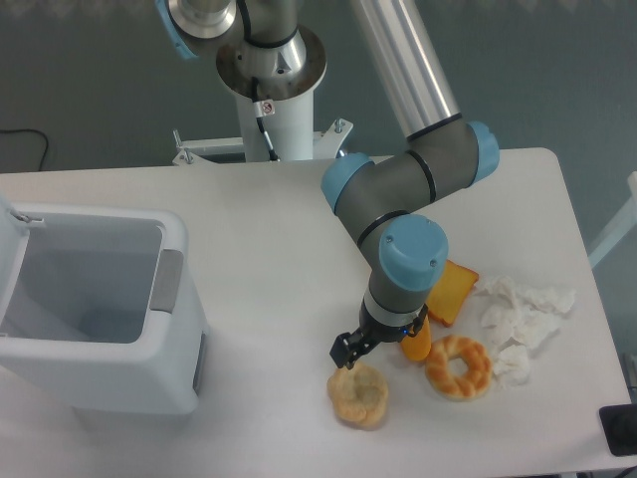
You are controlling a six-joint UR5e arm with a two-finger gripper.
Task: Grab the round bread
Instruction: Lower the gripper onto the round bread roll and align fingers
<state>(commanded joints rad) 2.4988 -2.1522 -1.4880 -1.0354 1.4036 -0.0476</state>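
White bin [95, 309] sits at 9 o'clock on the table [279, 229]. The round bread [359, 394] is at 6 o'clock, with the gripper [350, 355] right on its top edge; it is fully open. Ring bread [459, 366] at 4 o'clock.

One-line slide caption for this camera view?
Tool poised at the round bread's upper edge, ring bread alongside.

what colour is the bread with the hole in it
Golden brown with paler streaks; the ring-shaped bread shows clearly in the fixed camera view.
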